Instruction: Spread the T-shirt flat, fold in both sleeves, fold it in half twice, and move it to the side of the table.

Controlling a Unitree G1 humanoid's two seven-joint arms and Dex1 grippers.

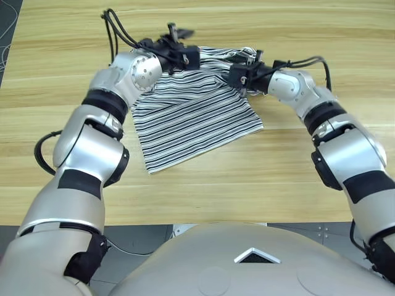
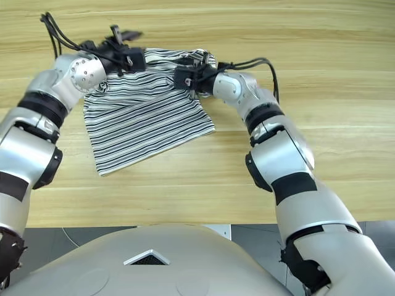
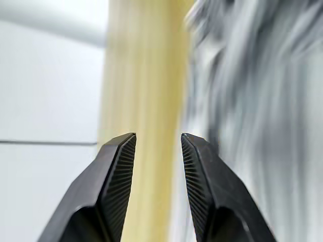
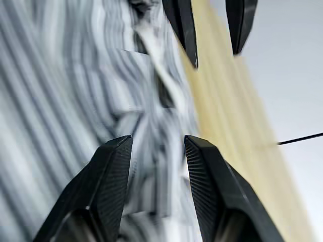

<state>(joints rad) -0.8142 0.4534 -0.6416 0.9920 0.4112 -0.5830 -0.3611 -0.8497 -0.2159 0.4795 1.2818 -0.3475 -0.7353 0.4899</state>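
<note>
The black-and-white striped T-shirt (image 1: 191,117) lies folded into a rough rectangle on the wooden table (image 1: 296,179); its far edge is bunched up. My left gripper (image 1: 180,34) is at the shirt's far left corner. In the left wrist view this gripper (image 3: 158,137) is open, with bare table between the fingers and the cloth (image 3: 252,101) beside it. My right gripper (image 1: 245,61) is at the far right corner, open over the striped cloth (image 4: 65,101) in the right wrist view (image 4: 158,138). The left gripper's fingertips (image 4: 184,30) show farther off there.
Bare wood stretches to the right of the shirt and behind it. The table's front edge (image 1: 185,223) runs close to my body. Dark floor (image 1: 7,31) lies past the table's left end. Black cables (image 1: 114,31) loop off both wrists.
</note>
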